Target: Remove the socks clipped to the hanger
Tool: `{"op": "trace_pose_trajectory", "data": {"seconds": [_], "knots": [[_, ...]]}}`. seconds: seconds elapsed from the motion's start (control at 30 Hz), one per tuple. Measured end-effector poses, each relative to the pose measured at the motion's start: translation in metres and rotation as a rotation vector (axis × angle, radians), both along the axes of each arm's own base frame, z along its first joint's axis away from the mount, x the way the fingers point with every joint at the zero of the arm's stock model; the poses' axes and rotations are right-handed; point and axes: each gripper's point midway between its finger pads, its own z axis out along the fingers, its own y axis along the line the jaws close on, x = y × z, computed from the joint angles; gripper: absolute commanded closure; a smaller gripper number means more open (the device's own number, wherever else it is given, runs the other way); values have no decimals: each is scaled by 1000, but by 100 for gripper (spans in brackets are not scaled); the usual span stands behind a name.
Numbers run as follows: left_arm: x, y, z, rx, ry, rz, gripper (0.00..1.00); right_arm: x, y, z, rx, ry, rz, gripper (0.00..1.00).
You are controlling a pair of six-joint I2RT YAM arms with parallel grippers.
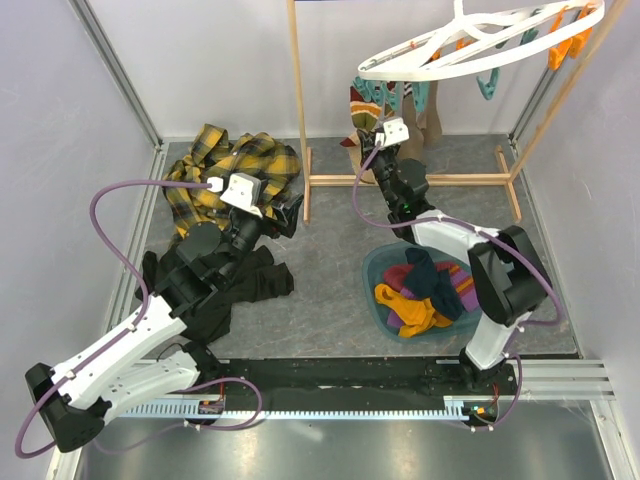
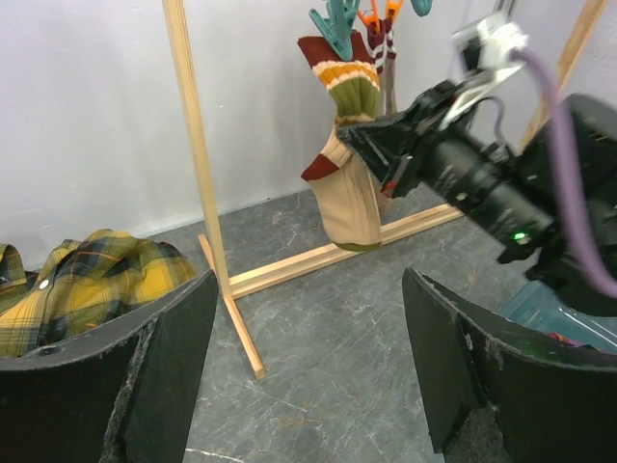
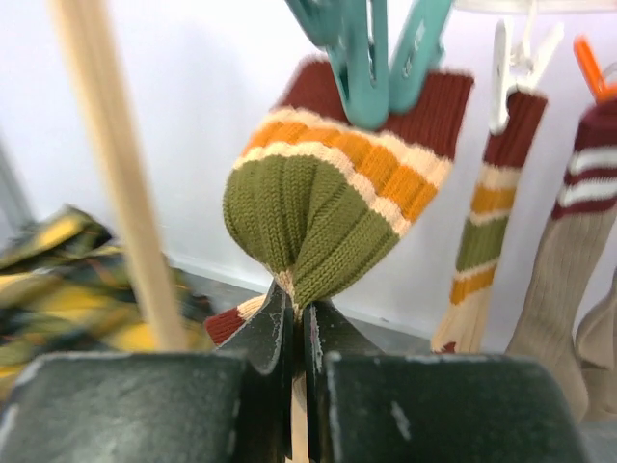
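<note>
- Right wrist view: the striped sock is hanging from a teal clip, maroon cuff uppermost. The right gripper is pinching it just below the olive band. The jaws are pressing together on the fabric, with no gap showing, and the knit is bunching above them.
- Neighbouring socks are hanging just to the right of it. One is hanging on a white clip and another under an orange clip at the frame edge.
- Top external view: the hanger, a white ring with cross bars, is sitting high at the back right. Orange and teal clips are dangling from it, and the clipped socks are hanging below its left end, over the back of the table.
- The wooden stand is standing just left of the gripped sock, with its upright coming between the sock and the left arm. Its base rail is running along the table behind the right arm.
- The right arm is reaching from its base over a teal basin, where loose socks are lying in a pile.
- The left gripper is hovering with its fingers spread wide and holding nothing. It is facing the stand's upright and the sock, well apart from both.
- A plaid shirt is lying at the back left, and a black garment is lying under the left arm.
</note>
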Motion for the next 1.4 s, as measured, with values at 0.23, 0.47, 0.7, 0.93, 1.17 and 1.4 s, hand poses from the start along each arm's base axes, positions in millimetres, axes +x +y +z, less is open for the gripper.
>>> {"op": "trace_pose_trajectory", "data": {"seconds": [0.23,0.47,0.7,0.93,1.17,1.4], "knots": [[1,-1,-1,0,1,0,17,-29,16,21,19,-4,136,100],[3,-3,-5,9,10,0,17,-50,21,7,20,56,211,99],[4,-6,-10,19,23,-5,19,-75,10,16,48,54,227,99],[4,-22,-19,53,107,-69,20,-97,-1,27,98,43,238,98],[8,-42,27,-13,142,-125,19,-115,-5,28,111,51,266,97],[28,-77,110,-124,116,-183,21,-130,-8,39,106,48,295,96]]}}
